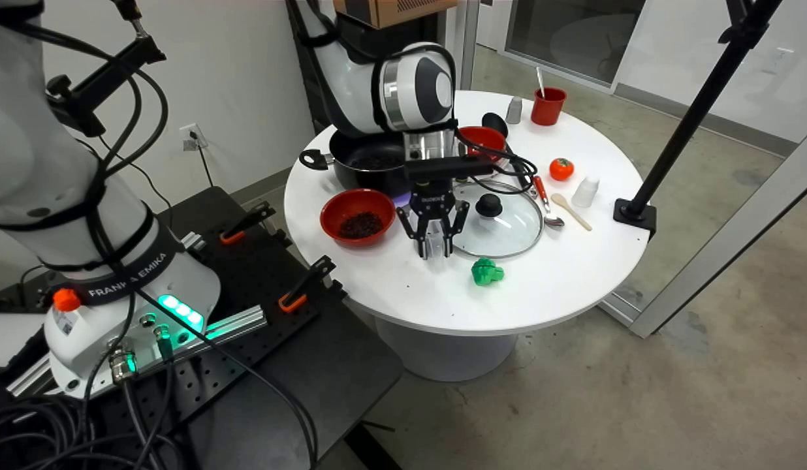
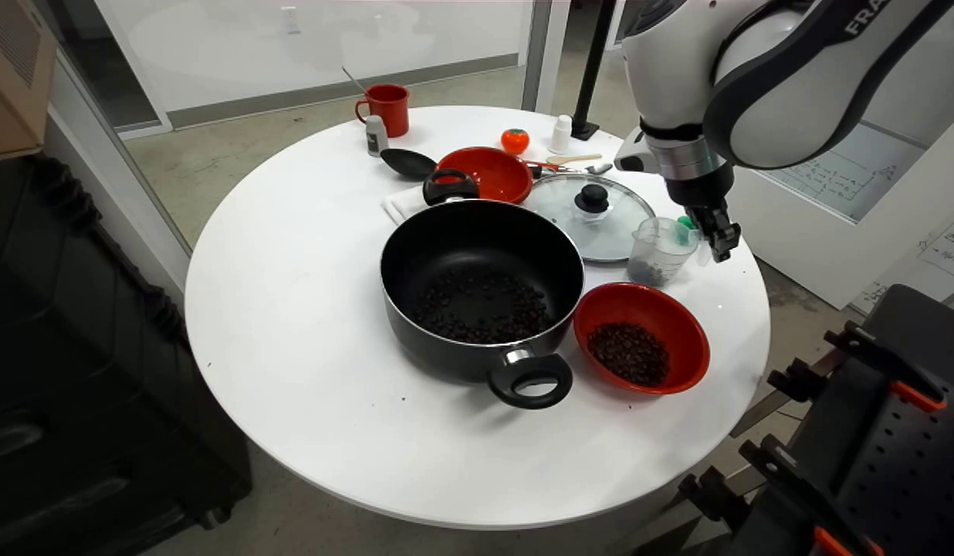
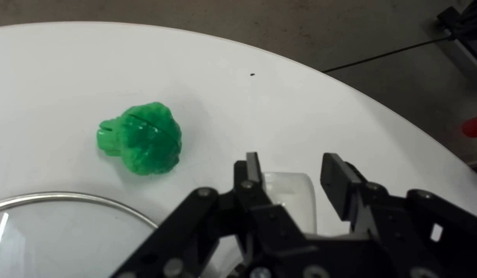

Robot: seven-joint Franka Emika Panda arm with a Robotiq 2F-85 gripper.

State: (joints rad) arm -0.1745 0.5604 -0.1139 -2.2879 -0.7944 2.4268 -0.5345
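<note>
Your gripper [image 3: 291, 173] points down with its fingers [image 3: 337, 185] partly spread, short of wide, and straddles the handle [image 3: 294, 200] of the clear plastic measuring cup [image 2: 662, 251]. In the wrist view you have a gap between the handle and the finger on that view's right; the finger on its left lies close against the handle, and you cannot tell whether it touches. Nothing looks clamped.

The cup stands upright on the white bench [image 2: 292, 386], just beside the red bowl [image 2: 684, 332] of dark beans [image 2: 630, 354]; something dark, probably a few beans, shows through the cup's wall near the bottom. Expect it to be light and fairly stiff, with some give in the thin wall if you squeeze; the smooth plastic could slip or turn. The handle is your best hold: take it squarely between the fingers, since the cup's weight hangs off to one side and could tip it.

Farther out, the glass lid [image 1: 508, 235] lies near the cup, and the green broccoli [image 3: 146, 139] sits near the lid's rim. Beside the bowl you have the black pot [image 2: 438, 359], with beans across its bottom.
</note>
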